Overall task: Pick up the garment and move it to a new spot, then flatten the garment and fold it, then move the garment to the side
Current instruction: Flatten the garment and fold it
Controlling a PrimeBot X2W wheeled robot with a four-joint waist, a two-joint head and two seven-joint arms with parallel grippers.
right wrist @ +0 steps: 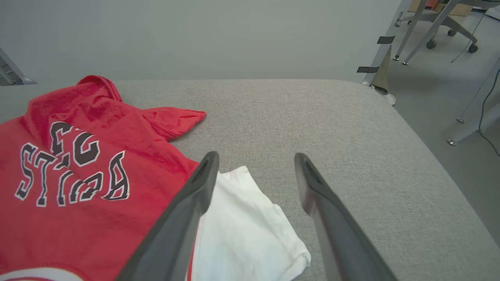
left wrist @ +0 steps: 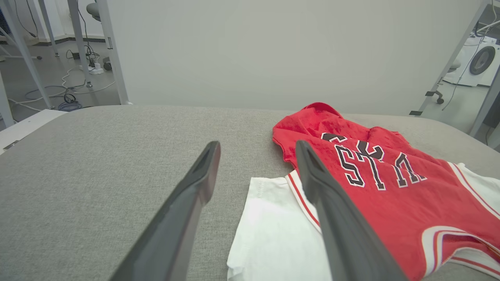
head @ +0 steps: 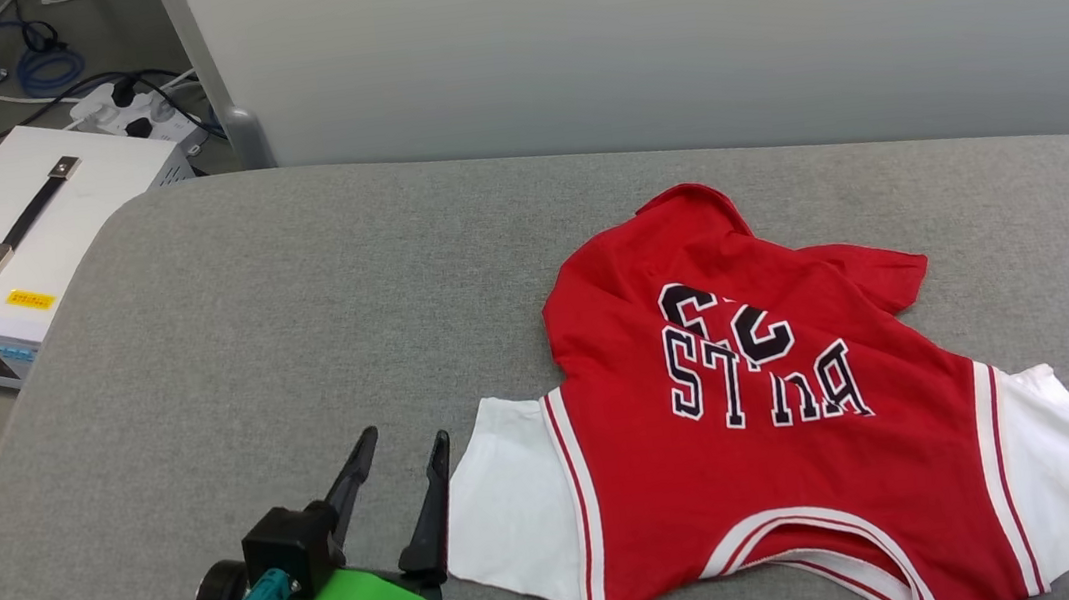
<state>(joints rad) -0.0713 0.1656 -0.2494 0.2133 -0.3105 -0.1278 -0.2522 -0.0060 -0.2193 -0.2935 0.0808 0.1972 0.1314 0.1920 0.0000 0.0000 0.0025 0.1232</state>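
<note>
The garment (head: 761, 435) lay on the bench (head: 249, 353) toward 4 o'clock, its hem (head: 685, 207) bunched at 12 o'clock. The left pincer (head: 404, 438) and right pincer (right wrist: 256, 156) both gaped empty beside the white sleeves (head: 508, 504); flattening probably wanted the hem drawn outward evenly by both

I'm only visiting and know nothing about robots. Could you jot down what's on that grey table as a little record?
Surface: grey padded table
Garment: red T-shirt, white sleeves, lettering up, collar toward the robot, far end rumpled
Left gripper: open, by one white sleeve, holding nothing
Right gripper: open, by the other sleeve, holding nothing
Off the table: white box with a handle
</note>
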